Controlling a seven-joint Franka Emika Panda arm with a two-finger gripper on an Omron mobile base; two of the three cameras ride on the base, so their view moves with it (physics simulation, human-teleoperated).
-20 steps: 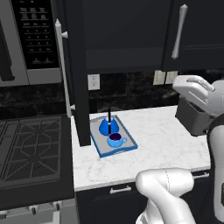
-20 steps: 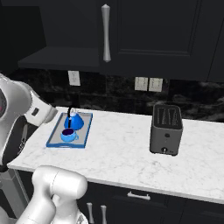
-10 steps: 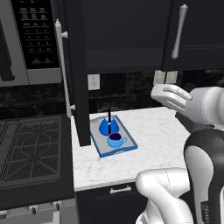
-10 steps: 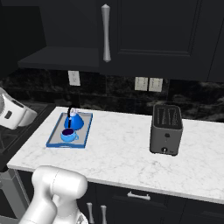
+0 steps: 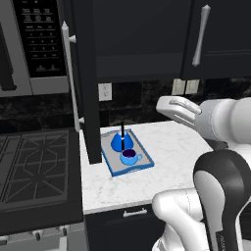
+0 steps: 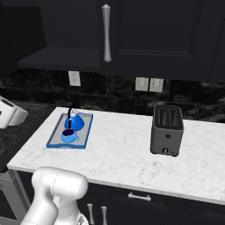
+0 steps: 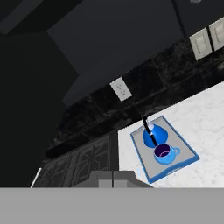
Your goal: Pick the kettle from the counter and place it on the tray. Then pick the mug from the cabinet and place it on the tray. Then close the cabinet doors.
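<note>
The blue-rimmed tray [image 5: 142, 169] [image 6: 55, 141] [image 7: 186, 164] lies on the white marble counter [image 5: 171, 147]. On it stand the cone-shaped blue kettle [image 5: 121, 142] [image 6: 73, 122] [image 7: 154, 136] and, just in front of it, the blue mug [image 5: 129, 157] [image 6: 68, 135] [image 7: 163, 154]. The cabinet [image 5: 137, 39] above is open. Its left door [image 5: 90, 98] swings out edge-on towards me, and its right door [image 5: 220, 34] is closed. My gripper [image 7: 113, 178] is shut on nothing. It hovers in the air in front of the tray and looks down at it.
A black gas stove [image 5: 34, 166] sits left of the counter under a grey microwave [image 5: 34, 44]. A dark toaster [image 6: 167, 129] stands on the counter's right part. Wall outlets [image 5: 105, 91] are on the black backsplash. The open door hangs over the counter's left edge.
My arm has swung left across the counter, from the right side towards the tray and the open door. Kettle, mug and tray have not moved. The fingers stayed shut.
</note>
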